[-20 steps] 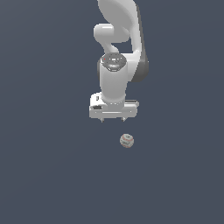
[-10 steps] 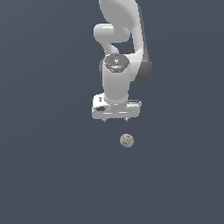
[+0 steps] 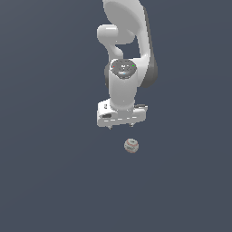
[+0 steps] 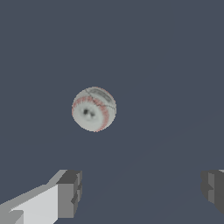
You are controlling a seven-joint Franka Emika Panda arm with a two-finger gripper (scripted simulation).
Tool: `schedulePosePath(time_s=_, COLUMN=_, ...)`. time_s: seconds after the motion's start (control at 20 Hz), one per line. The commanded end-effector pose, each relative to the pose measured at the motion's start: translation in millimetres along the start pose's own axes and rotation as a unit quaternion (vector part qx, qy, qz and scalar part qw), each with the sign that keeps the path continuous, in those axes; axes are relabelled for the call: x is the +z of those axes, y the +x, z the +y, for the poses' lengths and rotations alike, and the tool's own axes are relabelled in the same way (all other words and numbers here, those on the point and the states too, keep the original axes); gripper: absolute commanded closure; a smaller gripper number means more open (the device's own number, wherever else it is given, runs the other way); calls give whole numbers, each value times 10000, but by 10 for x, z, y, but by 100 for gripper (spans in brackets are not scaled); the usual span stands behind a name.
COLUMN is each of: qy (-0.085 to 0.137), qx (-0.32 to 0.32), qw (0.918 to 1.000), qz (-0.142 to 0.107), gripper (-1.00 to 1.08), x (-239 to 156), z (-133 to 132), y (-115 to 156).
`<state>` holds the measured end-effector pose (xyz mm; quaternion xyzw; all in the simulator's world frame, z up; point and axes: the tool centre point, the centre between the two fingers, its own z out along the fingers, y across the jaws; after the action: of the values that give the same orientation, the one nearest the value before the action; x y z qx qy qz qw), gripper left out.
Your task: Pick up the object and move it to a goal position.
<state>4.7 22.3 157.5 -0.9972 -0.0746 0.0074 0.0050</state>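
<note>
**Inspector:** State of the tool at the time of inspection?

**Recorder:** The gripper (image 4: 140, 190) stood wide and held nothing. In the wrist view its two fingers (image 4: 69, 192) were set far apart, with bare ground between them. In the exterior view the gripper (image 3: 120, 125) pointed straight down beneath the white arm (image 3: 123, 84).

**Inspector:** And the object?

**Recorder:** The ball (image 3: 131, 146) lay on the ground, apart from the tool, at about five o'clock from the fingertips in the exterior view. In the wrist view the ball (image 4: 93, 109) sat off the line between the fingers, not between them. Red stitching showed around its face.

**Inspector:** What had changed over the preceding second?

**Recorder:** The arm had shifted slightly toward the exterior view's right and downward, closing some of the gap to the ball. The ball itself had not moved. I judged this to be the approach stage: no contact, no grasp, the task barely begun.

**Inspector:** Implication?

**Recorder:** In my judgement the tool needed further travel toward the ball before descending, so that the fingers would straddle it. The span appeared wider than the ball.

**Inspector:** Edges and clearance?

**Recorder:** No edge, wall or other item was visible in either view. The ground (image 3: 54, 181) ran plain and dark on every side, leaving open room. No goal marker was seen. A round ball may roll if nudged.
</note>
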Motion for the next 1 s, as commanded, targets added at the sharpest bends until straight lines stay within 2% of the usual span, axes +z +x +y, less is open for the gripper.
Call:
schedulePosePath(time_s=0.0, qy=-12, qx=-228, qw=9997, qz=-1, gripper=-92, x=36, z=-28, y=33)
schedulePosePath(time_s=0.2, qy=-34, qx=-716, qw=9974, qz=-1, gripper=-92, x=112, z=-88, y=103)
schedulePosePath(time_s=0.4, qy=-55, qx=-1336, qw=9910, qz=1, gripper=-92, x=210, z=-168, y=190)
schedulePosePath(time_s=0.6, qy=-69, qx=-1999, qw=9798, qz=7, gripper=-92, x=318, z=-258, y=282)
schedulePosePath(time_s=0.95, qy=-78, qx=-2954, qw=9553, qz=24, gripper=-92, x=478, z=-395, y=410)
